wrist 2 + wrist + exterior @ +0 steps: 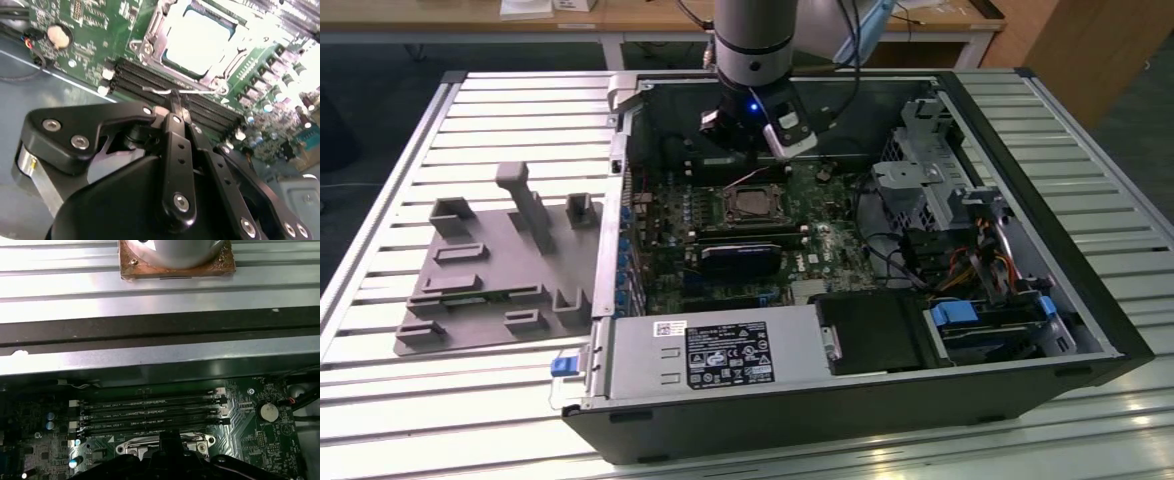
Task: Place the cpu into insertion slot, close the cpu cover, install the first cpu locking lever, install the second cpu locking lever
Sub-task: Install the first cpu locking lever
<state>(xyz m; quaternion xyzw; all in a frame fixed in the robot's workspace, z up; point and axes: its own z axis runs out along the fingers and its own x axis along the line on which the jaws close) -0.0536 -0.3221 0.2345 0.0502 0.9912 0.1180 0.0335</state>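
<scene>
The cpu (199,42), a flat square with a silver top, lies in the insertion slot (750,206) on the green motherboard. The silvery cpu cover (159,37) frames it and looks folded down around it. A thin wire locking lever (205,91) sticks up at a slant from the socket's corner, over the memory slots. My gripper (175,109) hangs just over the socket's edge with its fingers shut, the tips right at the lever wire. The wire is not pinched between them. In the exterior view the gripper (769,150) hovers inside the open computer case, above the socket.
Long black memory slots (150,412) lie next to the socket, with a coin battery (268,411) beyond them. A black card (740,255), the power supply (707,355) and a drive cage (934,170) crowd the case. A grey fixture (494,270) lies on the slatted table.
</scene>
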